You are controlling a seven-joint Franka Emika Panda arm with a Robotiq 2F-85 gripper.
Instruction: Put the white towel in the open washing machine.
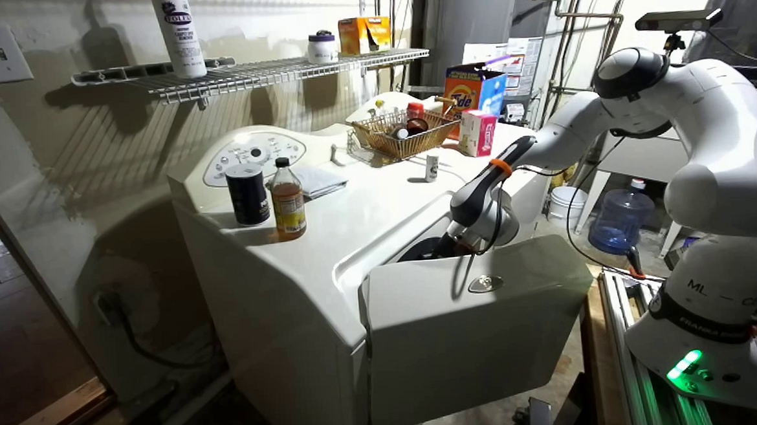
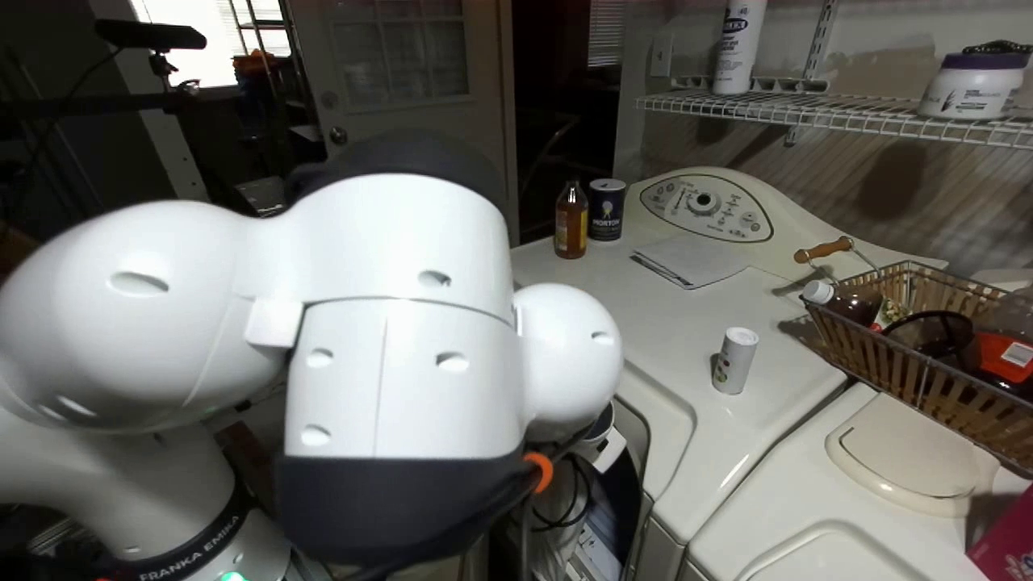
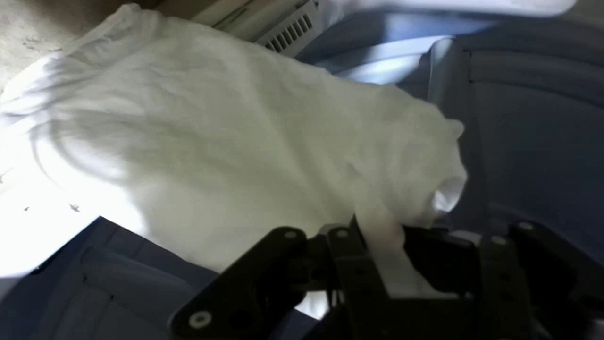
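The white towel (image 3: 226, 127) fills much of the wrist view, spread from the left edge to my gripper. My gripper (image 3: 380, 229) is closed on a bunched part of it, which narrows between the two black fingers. Dark blue ribbed surfaces lie behind the towel; I cannot tell if they are the drum or the door's inside. In an exterior view the washing machine (image 1: 372, 206) stands with its front door (image 1: 469, 344) swung open. My gripper (image 1: 448, 242) reaches down behind that door, at the opening. The door hides the towel there.
On the machine stand a dark canister (image 1: 248, 196), a bottle (image 1: 289, 207), folded paper (image 1: 318, 180), a small white shaker (image 1: 432, 169) and a wicker basket (image 1: 407, 143). A wire shelf (image 1: 268, 76) hangs above. A pink box (image 1: 478, 133) stands beside the basket.
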